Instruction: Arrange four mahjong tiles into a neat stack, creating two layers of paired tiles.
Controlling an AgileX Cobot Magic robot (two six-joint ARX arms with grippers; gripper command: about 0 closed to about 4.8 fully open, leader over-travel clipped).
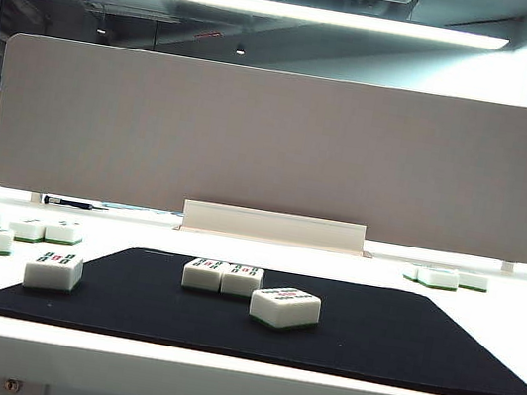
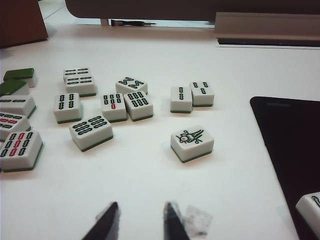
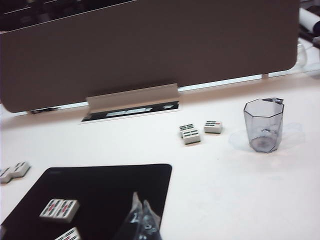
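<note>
On the black mat (image 1: 340, 345), the four mahjong tiles lie in a single layer. Left to right in the exterior view: one single tile (image 1: 53, 271) at the mat's 9 o'clock edge, a touching pair (image 1: 222, 276) near centre toward 12 o'clock, and one skewed tile (image 1: 284, 307) just at the pair's 4 o'clock. No tile is stacked; the task stands at its first pick.

The left gripper (image 2: 138, 220) hovers over the white table (image 2: 150, 170) off the mat, fingers nearly together, holding nothing. The right gripper (image 3: 142, 220) hangs back short of the mat's near edge, jaws closed, empty.

Next move: open a gripper and descend on a loose tile, judged the skewed one.
</note>
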